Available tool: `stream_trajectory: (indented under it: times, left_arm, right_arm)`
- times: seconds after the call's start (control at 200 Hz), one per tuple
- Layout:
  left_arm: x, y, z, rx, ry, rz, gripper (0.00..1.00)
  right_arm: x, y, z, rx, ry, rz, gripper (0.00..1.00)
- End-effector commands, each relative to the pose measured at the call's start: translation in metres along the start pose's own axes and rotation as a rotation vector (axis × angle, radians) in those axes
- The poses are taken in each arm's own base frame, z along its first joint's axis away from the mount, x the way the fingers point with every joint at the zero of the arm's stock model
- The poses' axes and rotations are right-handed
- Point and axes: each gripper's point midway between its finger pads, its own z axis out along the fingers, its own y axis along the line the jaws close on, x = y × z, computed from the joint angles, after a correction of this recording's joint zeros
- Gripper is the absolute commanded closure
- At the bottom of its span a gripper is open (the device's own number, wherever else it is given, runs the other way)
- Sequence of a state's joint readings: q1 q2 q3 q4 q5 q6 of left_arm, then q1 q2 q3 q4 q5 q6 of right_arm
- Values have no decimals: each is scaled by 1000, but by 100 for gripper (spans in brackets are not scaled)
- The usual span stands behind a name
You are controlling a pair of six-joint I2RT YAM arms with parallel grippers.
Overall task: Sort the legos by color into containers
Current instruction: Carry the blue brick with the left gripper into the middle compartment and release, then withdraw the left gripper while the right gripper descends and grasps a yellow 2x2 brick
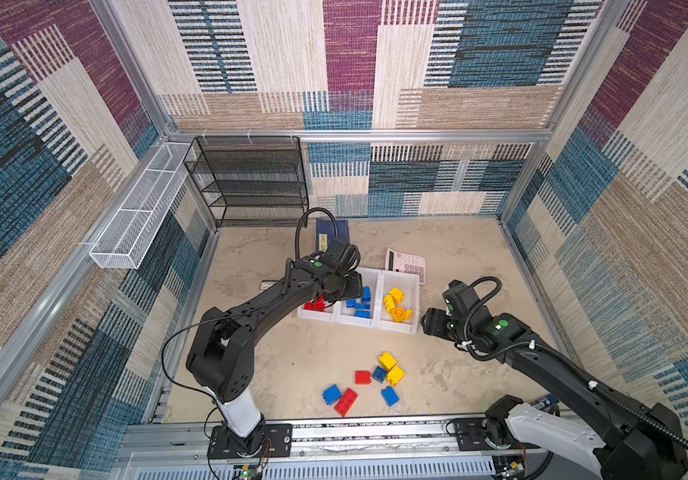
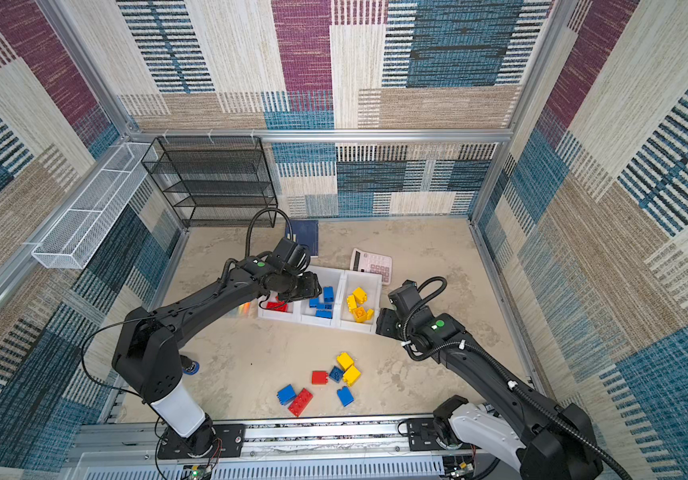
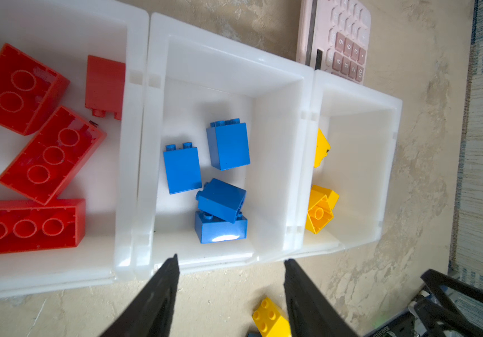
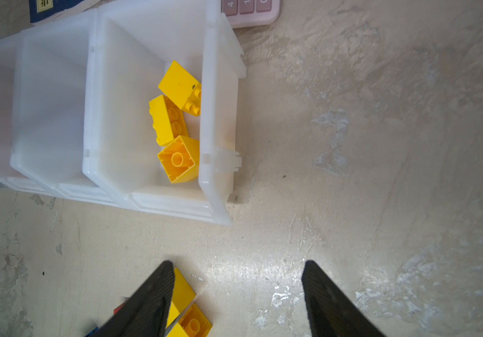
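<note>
Nearest the robot, 7 chunky studded plastic legos (image 1: pixel 363 377) lie loose on the beige mottled tabletop (image 1: pixel 292 353): 2 red, 3 blue and 2 yellow, all yet to be sorted. Among them the long red rectangular brick (image 1: pixel 345 401) lies studs up, its long axis running near to far and leaning slightly right. Farther back, the 3 joined white plastic open-top bins (image 1: pixel 355 322) run left to right, with red legos in the left bin, blue in the middle and yellow in the right, none mixed, so the sort looks past halfway. The left gripper (image 3: pixel 232 258) hovers over the red and blue bins, jaws partly spread, nothing between them. The right gripper (image 4: pixel 238 262) hangs just beside the yellow bin's outer wall, likewise parted and empty
</note>
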State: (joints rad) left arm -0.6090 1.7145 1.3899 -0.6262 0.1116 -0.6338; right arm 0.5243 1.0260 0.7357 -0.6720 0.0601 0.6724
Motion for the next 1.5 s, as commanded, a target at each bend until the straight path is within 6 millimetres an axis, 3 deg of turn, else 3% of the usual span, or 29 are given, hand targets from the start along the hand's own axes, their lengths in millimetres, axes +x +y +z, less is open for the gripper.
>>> stream_trajectory:
  times: [0.0,0.25,0.446,0.591,0.726,0.851,1.022,1.307,1.493]
  left_arm:
    - [1,1,-11,9,-20,-3,39]
    - [15,9,-36,64,-38,-59,39]
    - [40,32,-46,41,-29,-103,39]
    - [53,54,-56,13,-64,-149,39]
    - [66,73,-63,-15,-95,-193,38]
    - [77,87,-64,-27,-107,-235,38]
    - [89,97,-61,-35,-100,-267,38]
    - [98,100,-54,-29,-78,-288,38]
    - [102,101,-52,-22,-68,-295,38]
  right_arm:
    - [-1,2,-3,-11,-1,3,28]
    - [2,7,-2,-37,16,-11,29]
    - [7,14,-1,-70,44,-21,34]
    - [20,22,-2,-74,80,-59,35]
    - [44,46,0,-100,138,-130,34]
    - [71,66,8,-111,212,-200,34]
    - [97,75,21,-74,278,-264,34]
    - [113,89,37,-17,324,-387,34]
    - [117,82,48,50,345,-442,34]
